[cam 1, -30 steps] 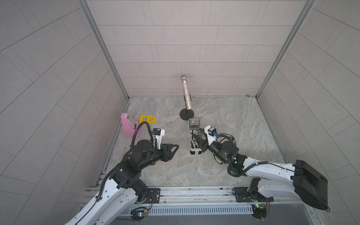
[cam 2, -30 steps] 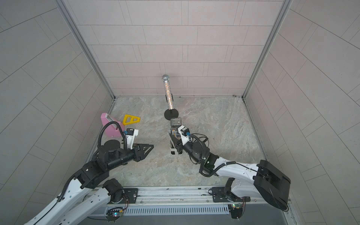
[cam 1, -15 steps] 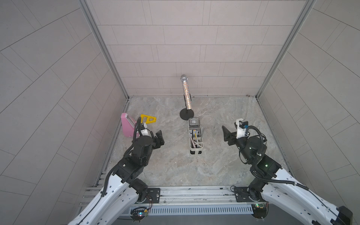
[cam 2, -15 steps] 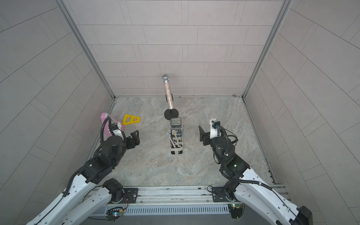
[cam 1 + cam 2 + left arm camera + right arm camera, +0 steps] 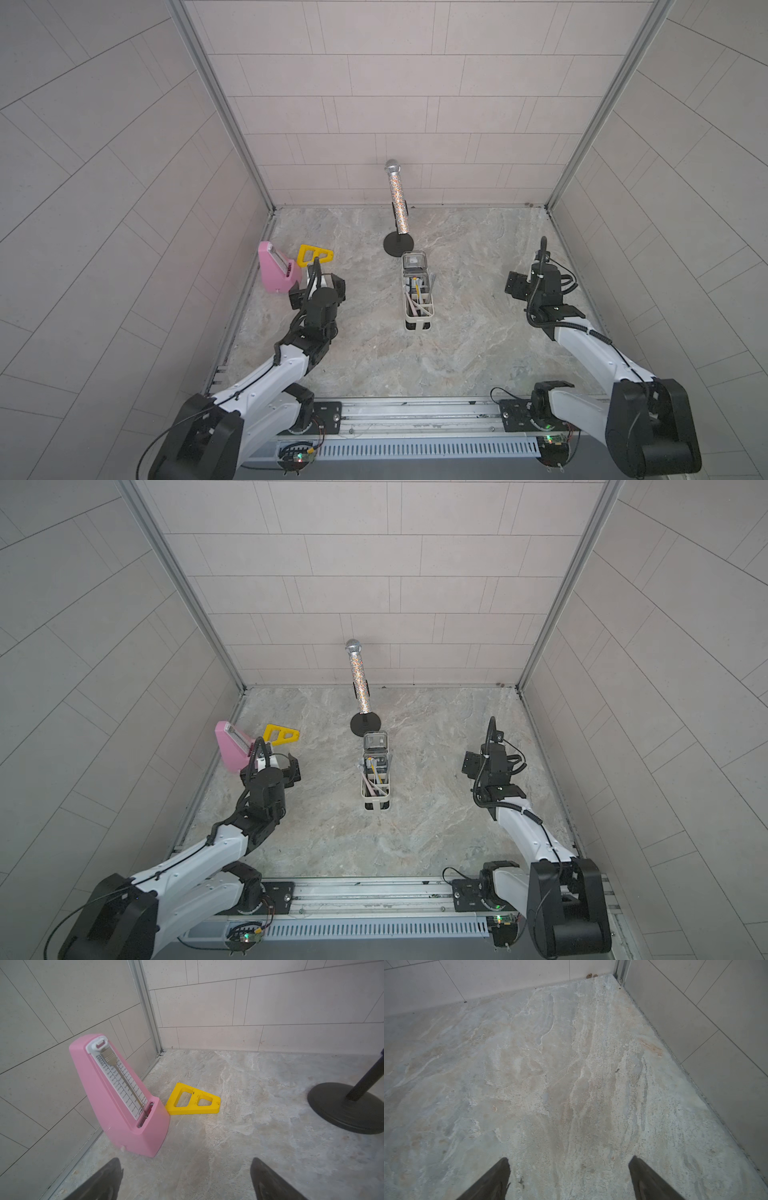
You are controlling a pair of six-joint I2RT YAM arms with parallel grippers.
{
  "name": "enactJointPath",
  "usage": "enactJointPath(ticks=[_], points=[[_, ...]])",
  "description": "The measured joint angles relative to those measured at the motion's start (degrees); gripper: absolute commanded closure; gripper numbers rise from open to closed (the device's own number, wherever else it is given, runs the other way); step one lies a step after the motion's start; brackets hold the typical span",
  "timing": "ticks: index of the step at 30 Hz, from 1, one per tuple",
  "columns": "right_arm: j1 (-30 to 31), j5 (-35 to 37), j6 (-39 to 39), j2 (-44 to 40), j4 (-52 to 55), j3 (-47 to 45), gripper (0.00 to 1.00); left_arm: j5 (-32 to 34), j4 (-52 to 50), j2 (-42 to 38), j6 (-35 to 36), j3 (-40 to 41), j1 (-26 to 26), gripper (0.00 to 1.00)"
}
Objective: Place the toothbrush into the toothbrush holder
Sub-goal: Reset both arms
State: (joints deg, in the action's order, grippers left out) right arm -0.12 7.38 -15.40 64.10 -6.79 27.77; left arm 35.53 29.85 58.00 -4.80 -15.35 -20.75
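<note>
One pink metronome (image 5: pixel 104 1105): upright just ahead of the left pincer (image 5: pixel 185 1160); a forward drift could knock it over
Yellow triangle (image 5: pixel 193 1101): flat on the floor beyond that pincer, beside the metronome; little risk
Left pincer: jaws wide apart, empty, well apart from the toothbrush holder (image 5: pixel 419 323)
Microphone stand (image 5: pixel 398 246): just behind the holder, farther from both pincers; a careless reach could topple it
Toothbrush holder: upright between the left pincer and the right pincer (image 5: pixel 570 1157); a sideways nudge could tip it
Toothbrush (image 5: pixel 414 306): judged one of the slim sticks leaning inside the holder, which one I cannot tell; a jaw reaching in could flick it out
Right pincer: jaws apart, empty, over bare floor; a wide swing could graze the side wall
</note>
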Motion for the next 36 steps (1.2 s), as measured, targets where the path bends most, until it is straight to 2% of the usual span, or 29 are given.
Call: enactJointPath(ticks=[3,6,9,11,15,23,25,27,29,32,36], points=[[0.11,1.90,3.41,3.15,-16.87,-7.56,0.06,-6.54,7.21,3.78,0.20,3.02,7.06,0.00],[-0.02,2.75,5.11,13.84,-31.34,-11.41,0.06,-13.51,16.22,10.23,0.74,3.93,12.52,0.00],[0.13,1.44,6.97,25.14,-40.98,-10.93,0.06,-19.04,21.53,14.53,3.13,3.30,13.81,0.00],[0.24,0.59,7.82,25.27,-40.50,-10.45,0.06,-22.23,24.83,17.18,5.11,2.23,14.34,0.00],[0.50,-0.55,9.29,25.59,-50.38,-10.82,0.07,-24.76,29.68,19.06,6.36,1.88,15.43,0.00],[1.01,-0.92,10.56,25.81,-53.72,-11.02,0.11,-23.19,27.10,13.14,5.18,4.28,15.89,0.00],[1.29,-0.87,10.75,25.81,-54.01,-10.95,0.10,-23.04,29.49,16.85,4.59,4.50,16.20,0.00],[1.60,-0.90,11.04,25.81,-54.01,-10.95,0.01,-22.86,34.05,25.53,4.26,4.04,16.63,0.00],[1.70,-0.76,11.19,25.81,-54.12,-10.95,0.01,-23.50,35.65,33.11,4.26,3.08,16.85,0.00],[1.73,-0.66,11.37,25.81,-54.05,-10.84,0.01,-24.28,26.88,31.76,4.28,0.85,17.11,0.00],[1.73,-0.50,11.37,25.83,-53.83,-10.75,0.01,-25.92,26.77,31.74,4.74,-4.42,17.09,0.00]])
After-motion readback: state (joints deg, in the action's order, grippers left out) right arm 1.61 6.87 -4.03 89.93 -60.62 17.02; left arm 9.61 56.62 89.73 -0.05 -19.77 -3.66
